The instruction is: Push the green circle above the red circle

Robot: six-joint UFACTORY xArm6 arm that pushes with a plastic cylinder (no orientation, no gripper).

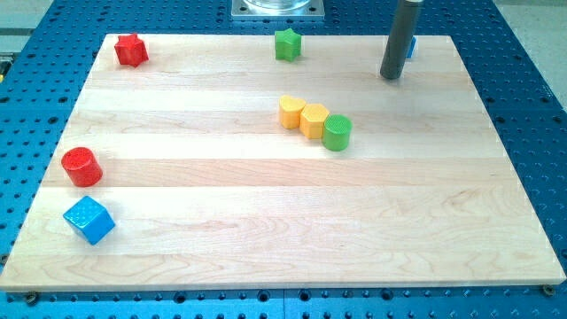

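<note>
The green circle [337, 132] stands right of the board's middle, touching a yellow block [314, 120], which touches another yellow block [291, 112] on its left. The red circle [81, 167] stands near the board's left edge. My tip [392, 76] rests on the board near the top right, above and right of the green circle, well apart from it.
A red star [131, 50] sits at the top left corner, a green star [287, 44] at the top middle. A blue cube [89, 221] lies below the red circle. A blue block [411, 46] peeks out behind the rod. The wooden board [266, 239] lies on a blue perforated table.
</note>
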